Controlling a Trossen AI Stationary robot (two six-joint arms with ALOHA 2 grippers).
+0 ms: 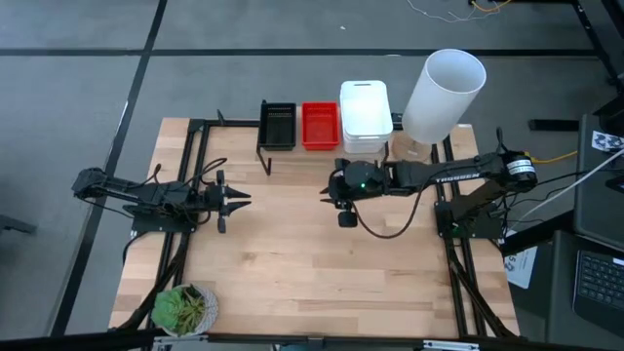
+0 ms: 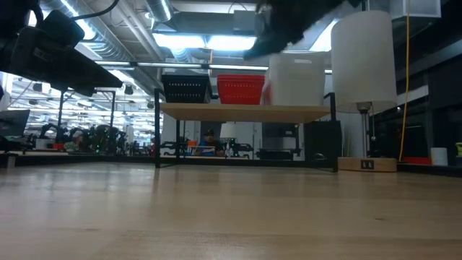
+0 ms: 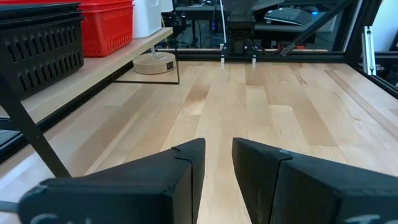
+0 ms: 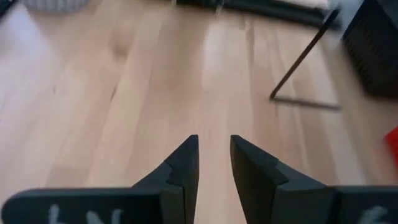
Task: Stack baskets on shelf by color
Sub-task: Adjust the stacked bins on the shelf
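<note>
Right gripper (image 1: 334,200) hovered above the bare table (image 1: 292,263) just in front of the shelf (image 1: 327,148), its two dark fingers (image 4: 180,168) drawn near each other with only a narrow gap and nothing between them. Left gripper (image 1: 237,199) waited well apart from the shelf, toward its black end, its fingers (image 3: 186,163) likewise a slim gap apart and empty.

On the shelf, a light-wood plank on thin black legs, three stacks sat side by side along its length: the black baskets (image 1: 278,125) with slotted walls at one end, the red baskets (image 1: 320,125) in the middle, and the taller stack of plain white baskets (image 1: 365,117) at the other end, nearest the white cylinder (image 1: 441,95). Each stack was rectangular, its long axis running across the plank, from the shelf's front edge to its back. The right gripper was nearest the white stack and touched none of them. A small potted plant (image 1: 183,308) stood at the table corner farthest from the shelf.
</note>
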